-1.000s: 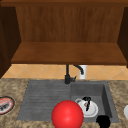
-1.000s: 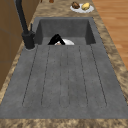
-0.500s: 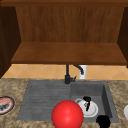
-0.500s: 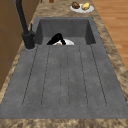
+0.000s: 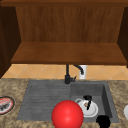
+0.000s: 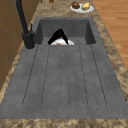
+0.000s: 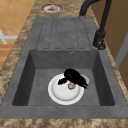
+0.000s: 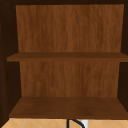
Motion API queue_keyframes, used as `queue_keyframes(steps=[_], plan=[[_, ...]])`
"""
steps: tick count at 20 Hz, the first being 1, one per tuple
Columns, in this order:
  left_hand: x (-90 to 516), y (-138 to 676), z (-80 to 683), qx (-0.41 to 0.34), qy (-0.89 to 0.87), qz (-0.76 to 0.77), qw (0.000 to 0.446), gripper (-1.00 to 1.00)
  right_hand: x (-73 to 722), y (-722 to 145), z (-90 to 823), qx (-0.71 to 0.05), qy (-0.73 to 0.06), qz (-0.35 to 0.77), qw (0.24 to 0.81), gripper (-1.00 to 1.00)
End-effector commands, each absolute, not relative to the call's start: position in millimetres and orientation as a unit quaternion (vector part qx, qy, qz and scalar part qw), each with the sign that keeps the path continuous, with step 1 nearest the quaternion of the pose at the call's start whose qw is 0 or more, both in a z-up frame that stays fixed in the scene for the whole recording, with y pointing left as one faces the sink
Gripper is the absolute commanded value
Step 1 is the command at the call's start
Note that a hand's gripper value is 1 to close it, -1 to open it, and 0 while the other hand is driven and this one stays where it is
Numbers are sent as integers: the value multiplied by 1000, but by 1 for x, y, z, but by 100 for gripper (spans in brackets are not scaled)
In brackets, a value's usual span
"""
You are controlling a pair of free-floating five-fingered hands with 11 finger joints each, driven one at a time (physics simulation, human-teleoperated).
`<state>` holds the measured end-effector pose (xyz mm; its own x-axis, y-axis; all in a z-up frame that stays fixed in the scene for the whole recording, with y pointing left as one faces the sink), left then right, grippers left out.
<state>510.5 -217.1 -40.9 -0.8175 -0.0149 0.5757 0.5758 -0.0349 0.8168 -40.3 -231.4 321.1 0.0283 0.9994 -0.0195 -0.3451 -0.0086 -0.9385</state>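
Hand (image 7: 73,76) over white plate (image 7: 60,96) in basin, fingers' state unclear | faucet (image 7: 100,37) behind | red ball (image 5: 67,115) front.

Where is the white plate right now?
The white plate lies on the floor of the sink basin, right of the faucet in the front view, with a hand over it.

one hand (image 5: 87,100) low in the front view, fingers pointing down, tips drawn close together below the palm. same hand (image 7: 73,76) in the right side view: palm up top, fingers (image 7: 81,83) trailing down to one side, thumb off to the other. in the left side view (image 6: 58,35), fingers spread downward like a tent. another hand (image 5: 103,121) further right, bottom edge, a dark rounded shape.
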Motion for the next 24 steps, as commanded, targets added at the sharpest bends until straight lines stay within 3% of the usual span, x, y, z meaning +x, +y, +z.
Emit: queue_keyframes(steps=[1,11,24], plan=[[502,-218,-29,-245,-639,-690,237,-100,-40,-231,321,-416,-393,576,584,0],[447,-216,-27,-253,-635,-689,241,-100,-40,-231,321,-416,-393,576,584,0],[507,-227,-39,-242,-635,-690,251,-100,-40,-231,321,-416,-393,576,584,0]])
